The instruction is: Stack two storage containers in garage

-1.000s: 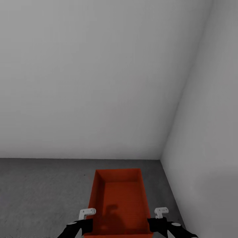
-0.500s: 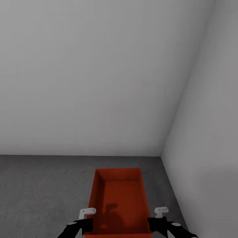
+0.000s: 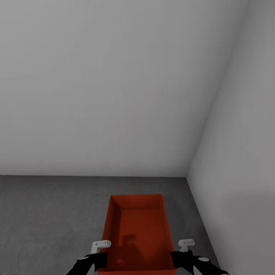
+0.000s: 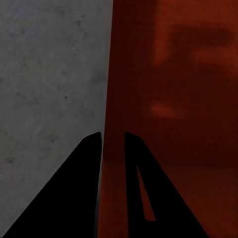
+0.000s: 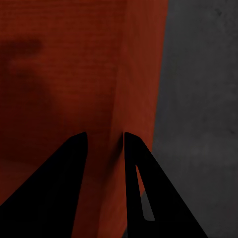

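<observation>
One storage container [image 3: 138, 233] is in view: an orange-red, rectangular, topless bin with low straight walls and finely ribbed surfaces. It sits level and upright, its long axis pointing away from the robot toward the corner of the garage, above the dark grey speckled floor [image 3: 46, 214]. It does not touch the floor. Its interior is empty and partly shadowed. The left gripper [image 4: 113, 141] straddles a long side wall; the right gripper's fingers are both inside the bin, by its right wall.
</observation>
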Available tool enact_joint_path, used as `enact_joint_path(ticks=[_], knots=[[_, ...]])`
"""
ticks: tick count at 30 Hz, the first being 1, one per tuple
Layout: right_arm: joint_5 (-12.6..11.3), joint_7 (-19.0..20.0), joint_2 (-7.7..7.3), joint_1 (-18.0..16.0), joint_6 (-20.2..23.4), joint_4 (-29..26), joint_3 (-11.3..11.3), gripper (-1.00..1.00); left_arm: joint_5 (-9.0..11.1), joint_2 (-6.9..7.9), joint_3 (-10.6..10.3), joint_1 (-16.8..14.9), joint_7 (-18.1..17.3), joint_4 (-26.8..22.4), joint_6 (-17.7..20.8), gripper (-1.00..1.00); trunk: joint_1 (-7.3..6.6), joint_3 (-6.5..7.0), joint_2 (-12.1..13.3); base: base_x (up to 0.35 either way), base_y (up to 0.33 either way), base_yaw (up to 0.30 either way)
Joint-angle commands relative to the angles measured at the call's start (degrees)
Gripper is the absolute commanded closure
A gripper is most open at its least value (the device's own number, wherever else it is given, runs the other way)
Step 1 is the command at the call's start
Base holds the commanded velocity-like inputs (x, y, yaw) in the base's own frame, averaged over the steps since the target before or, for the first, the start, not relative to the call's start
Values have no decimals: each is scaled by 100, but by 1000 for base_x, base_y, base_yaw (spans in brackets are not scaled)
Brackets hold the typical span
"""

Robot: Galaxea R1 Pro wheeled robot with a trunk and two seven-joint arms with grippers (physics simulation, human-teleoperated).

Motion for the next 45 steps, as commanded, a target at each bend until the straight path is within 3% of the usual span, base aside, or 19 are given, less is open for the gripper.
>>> enact_joint_path(ticks=[1, 5, 11, 22, 31, 45], knots=[[93, 27, 1, -3, 255, 21, -90, 100, 44, -11, -50, -2, 33, -23, -166, 100, 22, -33, -44, 0, 0, 0], [93, 27, 1, -3, 255, 22, -92, 100, 44, -12, -50, -1, 33, -23, -166, 100, 110, -140, -205, 0, 0, 0], [93, 27, 1, -3, 255, 22, -93, 100, 45, -12, -50, 0, 33, -23, -164, 100, 110, -156, -205, 0, 0, 0], [92, 10, 1, -3, 255, 23, -98, 100, 45, -12, -50, 0, 33, -23, -165, 100, 352, -355, -646, 0, 0, 0], [93, 9, 1, -3, 255, 21, -96, 100, 46, -6, -50, -1, 33, -23, -166, 100, 352, -355, -646, 0, 0, 0], [93, 9, 1, -3, 255, 21, -98, 100, 45, -15, -50, 0, 33, -23, -166, 100, 659, -606, -1207, 0, 0, 0]])
